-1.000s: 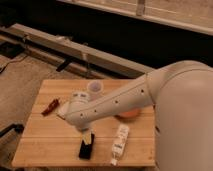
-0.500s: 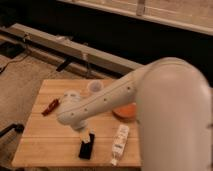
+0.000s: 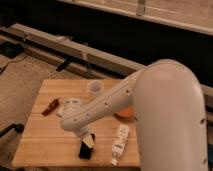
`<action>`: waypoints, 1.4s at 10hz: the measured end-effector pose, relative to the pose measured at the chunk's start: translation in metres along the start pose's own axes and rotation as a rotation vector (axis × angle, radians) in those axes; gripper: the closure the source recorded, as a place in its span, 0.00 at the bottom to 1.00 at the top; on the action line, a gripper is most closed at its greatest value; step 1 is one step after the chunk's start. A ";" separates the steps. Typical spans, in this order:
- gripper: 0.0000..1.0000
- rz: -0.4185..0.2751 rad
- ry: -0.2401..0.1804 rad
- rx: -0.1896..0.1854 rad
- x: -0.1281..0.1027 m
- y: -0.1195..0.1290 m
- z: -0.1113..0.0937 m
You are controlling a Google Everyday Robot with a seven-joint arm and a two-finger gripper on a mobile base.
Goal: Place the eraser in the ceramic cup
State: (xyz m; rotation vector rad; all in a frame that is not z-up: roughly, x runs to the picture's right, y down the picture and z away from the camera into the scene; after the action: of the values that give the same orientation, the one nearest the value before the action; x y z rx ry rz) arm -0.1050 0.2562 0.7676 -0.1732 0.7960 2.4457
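Note:
The eraser [image 3: 85,150], a flat black block, lies near the front edge of the wooden table [image 3: 45,145]. My gripper [image 3: 86,137] is at the end of the white arm [image 3: 110,102], right above the eraser's far end. The ceramic cup [image 3: 95,88], small and pale, stands upright at the back middle of the table, well apart from the gripper.
A white tube [image 3: 119,142] lies right of the eraser. The orange bowl [image 3: 125,114] is mostly hidden behind the arm. A red tool [image 3: 51,106] and a white round object [image 3: 72,104] lie at the left. A dark rail [image 3: 75,47] runs behind the table.
The arm has moved a little lower, bringing the gripper down toward the eraser. The eraser, cup and tube have not moved.

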 end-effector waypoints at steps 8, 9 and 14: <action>0.20 0.048 0.053 0.027 0.015 -0.042 0.021; 0.20 0.050 0.056 0.032 0.018 -0.042 0.024; 0.20 0.062 0.047 0.030 0.028 -0.038 0.031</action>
State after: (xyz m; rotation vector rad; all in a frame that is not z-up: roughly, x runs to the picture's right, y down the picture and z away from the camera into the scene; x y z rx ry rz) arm -0.1059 0.3126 0.7661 -0.1976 0.8699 2.4945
